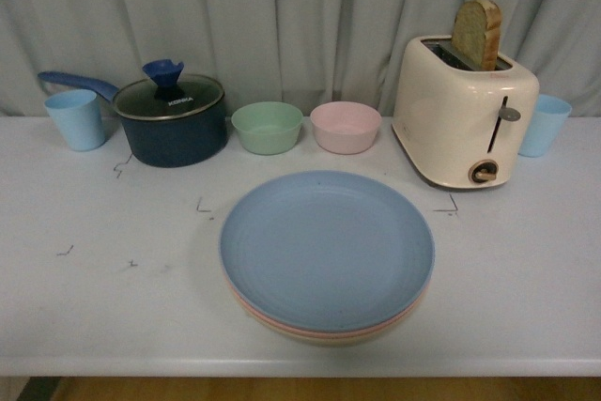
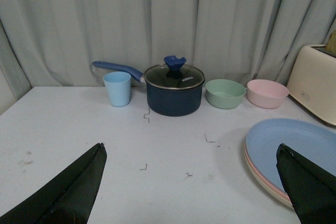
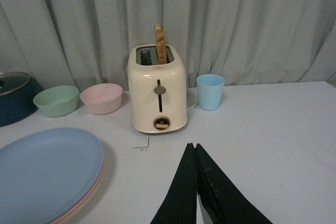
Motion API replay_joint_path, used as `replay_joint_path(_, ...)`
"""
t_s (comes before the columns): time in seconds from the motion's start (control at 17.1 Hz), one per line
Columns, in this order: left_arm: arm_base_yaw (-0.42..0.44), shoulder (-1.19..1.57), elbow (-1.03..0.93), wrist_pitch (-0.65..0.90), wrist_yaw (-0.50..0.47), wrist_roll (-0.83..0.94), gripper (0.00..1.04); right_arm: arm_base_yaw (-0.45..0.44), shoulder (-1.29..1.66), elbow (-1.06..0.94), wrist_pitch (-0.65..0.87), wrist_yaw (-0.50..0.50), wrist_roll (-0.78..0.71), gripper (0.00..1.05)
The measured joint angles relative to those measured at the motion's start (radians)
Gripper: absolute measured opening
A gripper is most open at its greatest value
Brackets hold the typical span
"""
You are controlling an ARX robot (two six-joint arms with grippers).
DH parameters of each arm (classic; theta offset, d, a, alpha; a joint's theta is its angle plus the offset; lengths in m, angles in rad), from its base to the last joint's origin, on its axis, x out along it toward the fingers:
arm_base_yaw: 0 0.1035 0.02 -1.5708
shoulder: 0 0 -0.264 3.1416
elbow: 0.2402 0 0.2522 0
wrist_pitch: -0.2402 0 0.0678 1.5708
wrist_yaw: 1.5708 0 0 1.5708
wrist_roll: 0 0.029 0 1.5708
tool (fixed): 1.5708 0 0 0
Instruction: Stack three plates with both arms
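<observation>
The three plates lie in one stack near the table's front middle. The light blue plate is on top, the pink plate shows as a thin rim under it, and the beige plate is at the bottom. The stack also shows in the left wrist view and the right wrist view. My left gripper is open and empty, to the left of the stack. My right gripper is shut and empty, to the right of the stack. Neither arm shows in the front view.
At the back stand a light blue cup, a dark blue lidded pot, a green bowl, a pink bowl, a cream toaster with a bread slice, and another blue cup. The table's front edge is close to the stack.
</observation>
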Motion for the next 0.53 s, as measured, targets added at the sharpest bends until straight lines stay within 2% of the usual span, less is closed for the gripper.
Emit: replay_joint_path(0.53, 0.000, 0.000, 0.000, 0.000, 0.000, 0.000, 0.98, 0.000, -0.294, 0.000, -0.282, 0.000, 0.000, 0.02)
